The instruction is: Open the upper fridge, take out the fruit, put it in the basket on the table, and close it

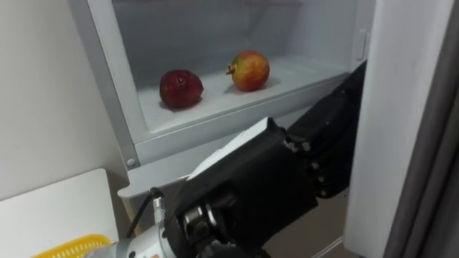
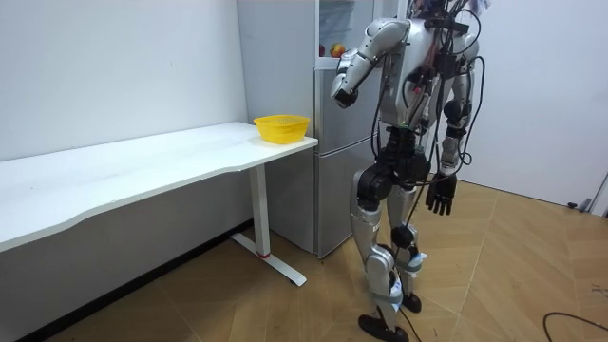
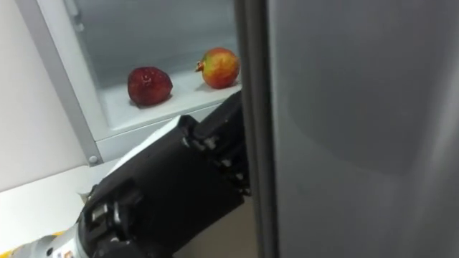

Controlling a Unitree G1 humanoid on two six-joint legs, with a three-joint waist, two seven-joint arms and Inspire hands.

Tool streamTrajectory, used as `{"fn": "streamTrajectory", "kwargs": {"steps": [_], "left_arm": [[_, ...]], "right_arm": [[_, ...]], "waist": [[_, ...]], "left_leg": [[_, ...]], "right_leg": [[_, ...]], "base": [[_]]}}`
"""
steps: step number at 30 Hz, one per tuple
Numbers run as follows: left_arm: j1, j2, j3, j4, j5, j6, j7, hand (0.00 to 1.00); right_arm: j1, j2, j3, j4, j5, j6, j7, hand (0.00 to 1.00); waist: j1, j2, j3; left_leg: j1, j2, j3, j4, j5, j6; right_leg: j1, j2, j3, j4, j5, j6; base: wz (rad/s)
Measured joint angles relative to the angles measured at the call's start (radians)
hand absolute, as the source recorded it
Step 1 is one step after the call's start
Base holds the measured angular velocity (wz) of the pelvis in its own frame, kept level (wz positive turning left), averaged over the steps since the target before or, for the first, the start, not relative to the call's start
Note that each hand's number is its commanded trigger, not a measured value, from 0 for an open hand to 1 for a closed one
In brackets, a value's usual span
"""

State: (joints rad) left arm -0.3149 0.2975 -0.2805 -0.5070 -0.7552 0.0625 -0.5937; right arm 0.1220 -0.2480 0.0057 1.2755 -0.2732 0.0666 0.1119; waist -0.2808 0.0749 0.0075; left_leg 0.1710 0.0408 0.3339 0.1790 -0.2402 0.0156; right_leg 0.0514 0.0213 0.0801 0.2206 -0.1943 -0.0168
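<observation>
Fingers of the left hand [image 1: 331, 125] are by the edge of the fridge door [image 1: 401, 100]; I cannot tell if they are open or closed. The right hand [image 2: 440, 195] hangs down, fingers loose. A dark red fruit [image 1: 181, 89] and a red and yellow fruit [image 1: 249, 70] sit apart on the upper shelf [image 1: 301, 72]. I think nothing is picked yet. Next, the left hand must push the fridge door wider open.

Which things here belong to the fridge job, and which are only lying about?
Job: open upper fridge; dark red fruit and red-yellow fruit on its shelf; left hand raised before it.
Lying about: yellow bowl on white table; right hand, hanging idle.
</observation>
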Motion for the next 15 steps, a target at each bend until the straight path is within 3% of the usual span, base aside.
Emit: {"fn": "streamTrajectory", "kwargs": {"steps": [7,15], "left_arm": [[-0.064,-0.012,-0.021,0.044,-0.001,0.000,0.001,0.00],[-0.087,-0.012,-0.042,0.051,-0.041,-0.001,0.003,0.00]], "right_arm": [[0.006,-0.005,0.000,-0.002,0.002,0.000,0.000,0.00],[0.028,-0.013,-0.009,-0.027,0.054,0.001,-0.001,0.00]], "waist": [[-0.021,0.000,0.0004],[-0.035,0.007,-0.0048]], "left_leg": [[0.013,0.000,0.022,0.001,0.000,0.000],[0.007,0.000,0.020,0.003,0.000,0.000]], "right_leg": [[-0.002,0.005,0.012,0.000,0.001,0.001],[-0.018,0.017,0.031,0.001,0.006,-0.004]], "base": [[-0.04],[-0.11]]}}
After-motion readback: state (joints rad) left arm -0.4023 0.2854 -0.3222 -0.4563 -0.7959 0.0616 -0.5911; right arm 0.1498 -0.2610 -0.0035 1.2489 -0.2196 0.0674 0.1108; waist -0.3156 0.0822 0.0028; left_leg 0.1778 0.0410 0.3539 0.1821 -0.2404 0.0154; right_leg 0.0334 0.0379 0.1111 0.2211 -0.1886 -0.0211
